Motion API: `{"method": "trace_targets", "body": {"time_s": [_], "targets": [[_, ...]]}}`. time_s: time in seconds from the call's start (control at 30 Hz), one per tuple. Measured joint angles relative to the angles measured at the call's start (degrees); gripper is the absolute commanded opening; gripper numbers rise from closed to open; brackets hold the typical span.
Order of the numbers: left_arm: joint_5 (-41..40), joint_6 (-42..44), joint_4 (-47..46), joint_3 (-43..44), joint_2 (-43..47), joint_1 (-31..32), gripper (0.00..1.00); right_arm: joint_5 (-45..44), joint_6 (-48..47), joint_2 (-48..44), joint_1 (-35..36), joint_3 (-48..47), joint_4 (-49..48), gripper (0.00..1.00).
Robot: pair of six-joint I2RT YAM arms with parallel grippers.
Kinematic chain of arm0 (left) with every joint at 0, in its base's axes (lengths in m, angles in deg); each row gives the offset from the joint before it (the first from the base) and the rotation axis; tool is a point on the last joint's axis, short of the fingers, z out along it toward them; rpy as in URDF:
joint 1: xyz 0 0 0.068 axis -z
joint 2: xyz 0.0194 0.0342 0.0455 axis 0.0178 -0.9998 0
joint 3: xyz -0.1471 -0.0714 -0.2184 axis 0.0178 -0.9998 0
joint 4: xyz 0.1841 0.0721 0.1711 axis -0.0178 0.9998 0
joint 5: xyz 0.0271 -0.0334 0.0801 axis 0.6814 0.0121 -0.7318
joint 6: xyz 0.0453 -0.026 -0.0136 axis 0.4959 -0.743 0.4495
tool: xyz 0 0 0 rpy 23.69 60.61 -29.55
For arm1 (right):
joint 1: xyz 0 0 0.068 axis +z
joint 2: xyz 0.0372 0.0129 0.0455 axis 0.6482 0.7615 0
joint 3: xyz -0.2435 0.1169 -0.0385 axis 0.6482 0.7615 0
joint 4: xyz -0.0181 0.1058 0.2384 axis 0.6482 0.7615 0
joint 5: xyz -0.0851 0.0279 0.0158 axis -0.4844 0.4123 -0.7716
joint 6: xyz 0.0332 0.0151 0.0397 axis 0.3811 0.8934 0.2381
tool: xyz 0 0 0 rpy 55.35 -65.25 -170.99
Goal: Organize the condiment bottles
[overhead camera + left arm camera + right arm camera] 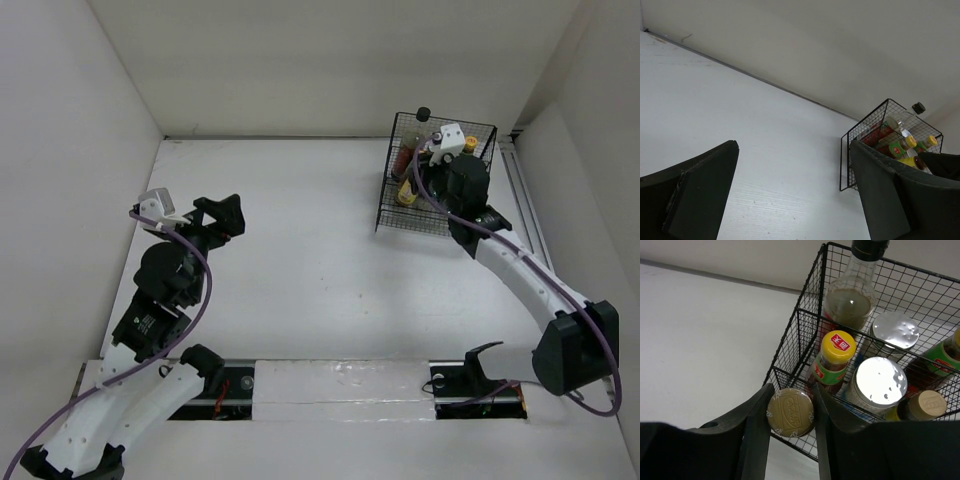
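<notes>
The black wire basket (385,205) stands at the back right and holds the condiment bottles. In the right wrist view I see the tall dark black-capped bottle (852,295), a red-sauce yellow-capped bottle (838,346), a second red-sauce bottle (940,360), two silver-lidded jars (895,330) (877,380) and a tan-capped yellow bottle (930,404). My right gripper (791,397) is shut on the other tan-capped bottle (790,411) at the basket's near-left corner (785,377). My left gripper (225,212) is open and empty over the left of the table, far from the basket.
White walls close the table at the back and both sides. The basket (845,160) shows at the right of the left wrist view, with the black cap (918,107) sticking above its rim. A black rail runs along the near edge (330,385).
</notes>
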Motion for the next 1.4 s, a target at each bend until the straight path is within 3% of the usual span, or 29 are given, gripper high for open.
{"method": "trace_targets", "body": {"time_s": [0.67, 0.73, 0.9, 1.0, 1.2, 1.4], "targets": [[0.13, 0.31, -0.02, 0.02, -2.21, 0.00, 0.91, 3.17, 0.20, 12.94, -1.33, -0.28, -0.48, 0.22], [0.13, 0.44, -0.02, 0.02, -2.36, 0.00, 0.92, 3.21, 0.22, 13.25, -1.36, -0.28, -1.38, 0.26], [0.24, 0.50, -0.04, 0.02, -2.86, 0.00, 0.94, 3.23, 0.76, 13.44, -1.66, -0.28, -1.70, 0.51], [0.57, 0.57, -0.02, 0.02, -3.28, 0.00, 0.96, 3.26, 1.18, 13.44, -1.70, -0.28, -1.66, 0.60], [1.70, 0.90, 0.00, 0.02, -3.87, 0.00, 0.99, 3.43, 1.75, 12.26, -1.70, -0.28, -1.36, 0.72], [2.91, 1.40, 0.07, 0.07, -4.48, 0.00, 0.99, 3.45, 2.14, 5.22, -1.18, -0.17, -1.36, 0.85]]}}
